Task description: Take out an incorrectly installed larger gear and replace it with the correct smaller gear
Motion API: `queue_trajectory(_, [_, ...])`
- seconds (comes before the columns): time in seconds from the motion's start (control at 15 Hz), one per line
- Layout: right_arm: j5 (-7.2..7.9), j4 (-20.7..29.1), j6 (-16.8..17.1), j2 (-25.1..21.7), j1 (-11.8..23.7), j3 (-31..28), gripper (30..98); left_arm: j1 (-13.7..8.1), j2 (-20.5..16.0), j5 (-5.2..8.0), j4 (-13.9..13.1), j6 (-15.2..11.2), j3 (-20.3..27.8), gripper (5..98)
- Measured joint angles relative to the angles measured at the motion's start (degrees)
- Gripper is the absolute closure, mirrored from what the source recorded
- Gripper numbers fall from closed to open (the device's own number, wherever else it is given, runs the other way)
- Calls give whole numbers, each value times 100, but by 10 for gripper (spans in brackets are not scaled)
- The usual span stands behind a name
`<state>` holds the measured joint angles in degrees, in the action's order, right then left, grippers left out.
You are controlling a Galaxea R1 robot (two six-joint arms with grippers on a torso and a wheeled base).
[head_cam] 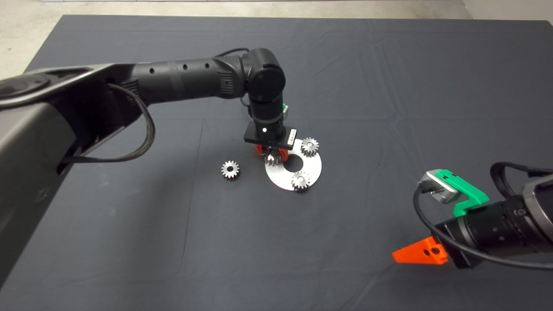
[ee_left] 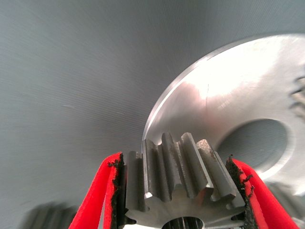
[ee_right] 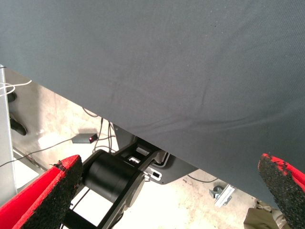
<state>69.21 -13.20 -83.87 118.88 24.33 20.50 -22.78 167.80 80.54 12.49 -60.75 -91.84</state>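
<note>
Dark grey cloth covers the whole table (head_cam: 389, 65), with pale floor showing beyond its far edge. Near the middle lies a flat silver ring plate (head_cam: 312, 170), and the left gripper (head_cam: 272, 153) stands straight down over the plate's far-left rim. Its two red fingers (ee_left: 102, 191) are closed onto the flanks of the larger gear (ee_left: 183, 183), one pad on each side of the teeth, so the claw is only as wide as the gear itself. From the wrist view I cannot tell if the gear sits on the plate or is already a little above it. The gear is shiny steel with thick, straight teeth and a dark centre hole; I judge it heavy for its size, fully stiff and quite slippery, so the grip across two opposite sides of the toothed wall, where the pads can bite between teeth, seems the right one. Two matching gears (head_cam: 309, 146) stand on the plate, and the smaller gear (head_cam: 230, 169) waits alone on the cloth to the left of the plate. The right gripper (head_cam: 421, 252) is parked at the lower right edge, wide open and empty.
</note>
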Motion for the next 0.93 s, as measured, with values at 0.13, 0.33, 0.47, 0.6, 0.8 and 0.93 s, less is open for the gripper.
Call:
queue_trajectory(0.13, [0, 0, 0, 0, 0, 0, 307, -131, 0, 38, -26, 2, -7, 627])
queue_trajectory(0.33, [2, 0, 0, 2, -2, 0, 307, -329, -2, 145, -62, 2, -9, 627])
queue_trajectory(0.47, [2, 0, 0, 0, -2, 0, 307, -375, -2, 169, -63, 41, -22, 627])
queue_trajectory(0.6, [1, 0, 0, 1, 0, 0, 307, -376, 0, 281, -75, 50, -22, 628])
queue_trajectory(0.8, [1, 0, 2, 2, 0, 0, 307, -455, -116, 390, -79, 89, -22, 629])
queue_trajectory(0.93, [4, 1, 1, 0, -2, 0, 307, -458, -389, 388, -80, 161, 9, 629])
